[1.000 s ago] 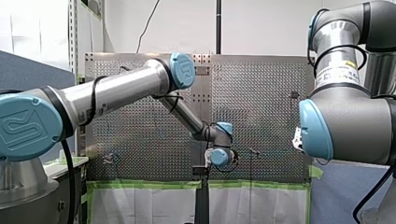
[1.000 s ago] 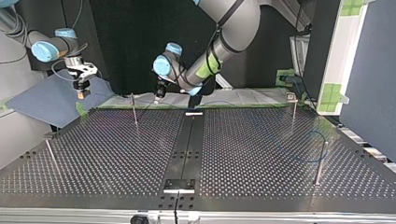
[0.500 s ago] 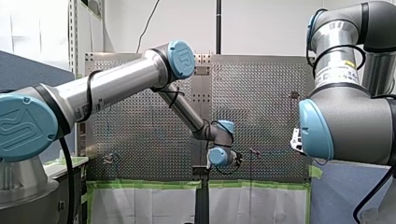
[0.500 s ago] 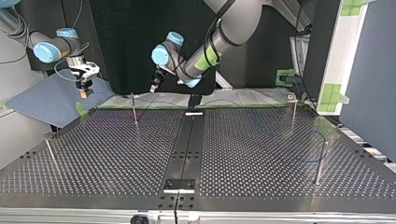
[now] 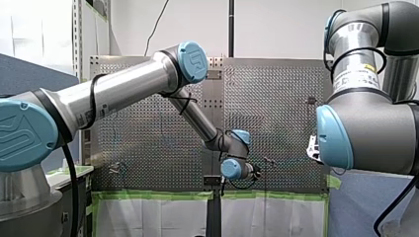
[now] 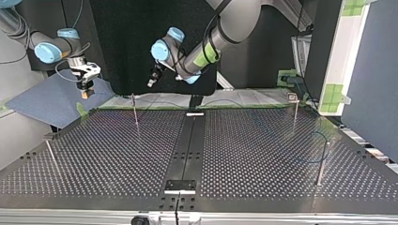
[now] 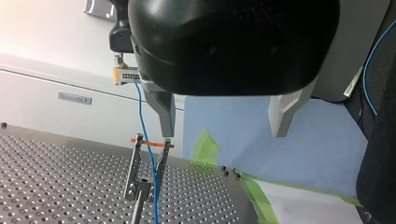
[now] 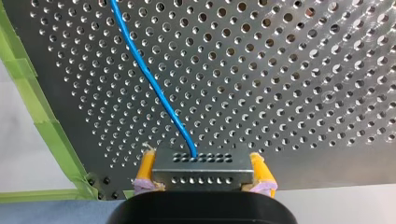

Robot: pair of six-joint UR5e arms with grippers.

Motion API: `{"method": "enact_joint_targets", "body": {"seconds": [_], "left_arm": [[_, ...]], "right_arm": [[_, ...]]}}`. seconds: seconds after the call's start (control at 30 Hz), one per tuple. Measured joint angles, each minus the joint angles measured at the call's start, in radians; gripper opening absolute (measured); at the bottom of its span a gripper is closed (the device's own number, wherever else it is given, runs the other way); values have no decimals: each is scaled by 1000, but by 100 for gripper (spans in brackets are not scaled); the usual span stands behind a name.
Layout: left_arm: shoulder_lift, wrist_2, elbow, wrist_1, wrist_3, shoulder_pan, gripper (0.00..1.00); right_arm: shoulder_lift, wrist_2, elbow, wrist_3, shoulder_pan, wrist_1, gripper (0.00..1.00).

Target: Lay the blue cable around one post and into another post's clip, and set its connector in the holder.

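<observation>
Connector (image 8: 201, 173) sits clamped between my right jaws' yellow pads (image 8: 145, 168), at ten o'clock off the tabletop (image 6: 263, 154) in the top view. Blue cable (image 8: 154, 88) runs from it between the prongs of a clip (image 7: 134, 165) on a post (image 7: 137, 211). My left jaws gape wide, empty, at two o'clock of that post.

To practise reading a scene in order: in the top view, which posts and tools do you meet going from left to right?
Near-left post → my right tool, holding the connector → far-left post → my left tool → far-right post → near-right post.
</observation>
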Motion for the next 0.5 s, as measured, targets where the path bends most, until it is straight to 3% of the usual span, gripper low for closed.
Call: {"method": "enact_joint_targets", "body": {"seconds": [0.5], "left_arm": [[0,-4,-1,0,-11,6,100]], "right_arm": [[0,-3,0,2,3,0,0]]}}
